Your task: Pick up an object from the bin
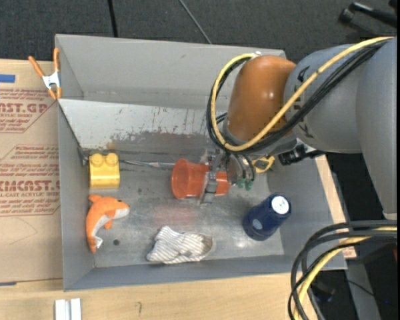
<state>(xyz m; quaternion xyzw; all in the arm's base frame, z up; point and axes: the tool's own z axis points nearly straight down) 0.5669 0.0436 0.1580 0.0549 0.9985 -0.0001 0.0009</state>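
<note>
Yellow block (103,171) and orange fish toy (101,220) lie at the left wall, with a grey-white cloth (180,245) near the front. In the middle an orange cup (189,179) lies on its side, and the fingers (211,176) seem closed narrowly on its right end. Such a thin hold may slip during lifting, and the cup could then roll toward the blue bottle (267,217).

at the left of the frame a yellow two-stud brick (104,171) sits just above an orange-and-white toy fish (101,220), a crumpled grey-white cloth (180,245) lies at lower centre, and a dark blue bottle (267,217) with a white cap lies tilted at lower right.
</note>
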